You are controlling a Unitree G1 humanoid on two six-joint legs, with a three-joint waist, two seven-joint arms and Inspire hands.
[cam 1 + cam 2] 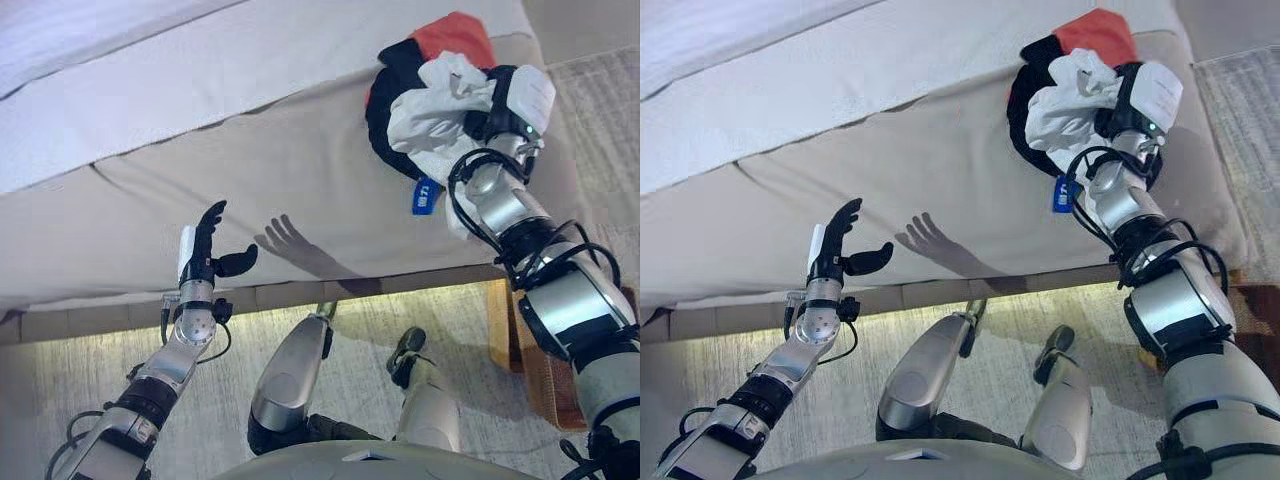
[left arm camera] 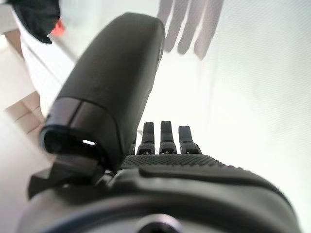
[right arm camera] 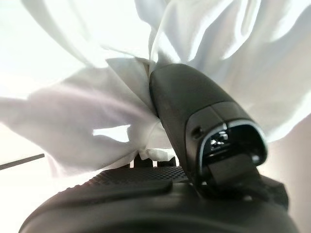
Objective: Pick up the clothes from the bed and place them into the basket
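right now the right hand (image 1: 497, 110) is buried in a white garment (image 1: 432, 112), and the right wrist view shows its thumb (image 3: 187, 109) pressed into the folds with cloth bunched between thumb and palm, so the hand is closed on that fabric; the fingers themselves are hidden inside the folds. just under and beyond the hand lies the remainder of the clothes pile: a black garment (image 1: 385, 128) wrapped around the white one, and a red piece (image 1: 455, 35) on the far side of the hand, all resting on the beige bed (image 1: 300, 180) close to its corner. a small blue tag (image 1: 424, 195) shows at the near edge of the pile, over the top of the bed. the grip sits in the middle of the white cloth rather than at an edge, which i judge is meant to gather as much of the bundle as possible in one lift, though the black and red pieces may not come along. the left hand (image 1: 208, 250) is well apart from the pile, held up over the top of the bed with fingers straight and thumb spread, holding nothing; it seems parked out of the way, or kept ready to help. what may be a wooden or woven basket (image 1: 525, 360) shows partly behind the right forearm, on the floor below that arm, too hidden to be sure. the clothes are not yet off the bed, so the lift and the carry downward are still to do.
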